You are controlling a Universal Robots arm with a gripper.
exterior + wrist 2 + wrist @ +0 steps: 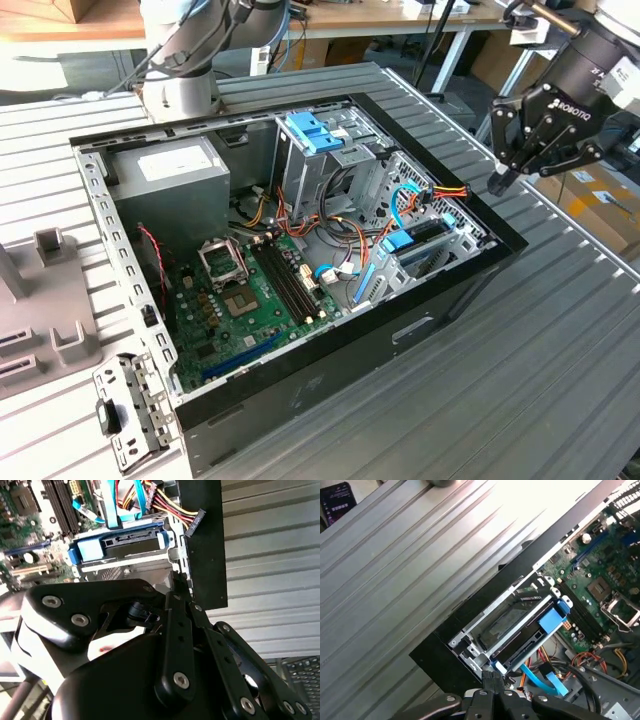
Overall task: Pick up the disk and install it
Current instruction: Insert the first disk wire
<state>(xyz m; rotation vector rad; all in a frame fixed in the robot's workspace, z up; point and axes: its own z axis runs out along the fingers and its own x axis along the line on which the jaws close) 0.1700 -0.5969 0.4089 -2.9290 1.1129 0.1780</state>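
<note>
**Inspector:** Gripper (pixel 540 140) is above the outer edge of the computer case (pixel 330 370), clear of it. Jaws are closed with nothing between them; in both wrist views the fingertips (pixel 489 682) meet at a point.

**Assistant:** And the disk?

**Inspector:** The disk (pixel 415 240) sits inside the case, in the low metal bay (pixel 470 650) at the wall just below the jaws. The first wrist view shows its light blue carrier (pixel 551 620) lying level with the bay rails; the second wrist view shows its connector edge (pixel 132 539) facing the cables. It appears seated, though I cannot confirm it is latched.

**Assistant:** Other contents?

**Inspector:** Motherboard (pixel 260 290) on the case floor, power supply (pixel 165 185) in the far corner, an upright drive cage (pixel 320 165) with a blue latch piece (pixel 315 130) on top, and loose cabling (pixel 440 190) spilling beside the bay.

**Assistant:** Risks?

**Inspector:** Judgement only: the red-yellow power leads hang near the bay and could snag the closed jaws on any descent. Pressing on a carrier that is not square in its rails could jam it. The case wall is close beneath; a low pass would strike it.
</note>
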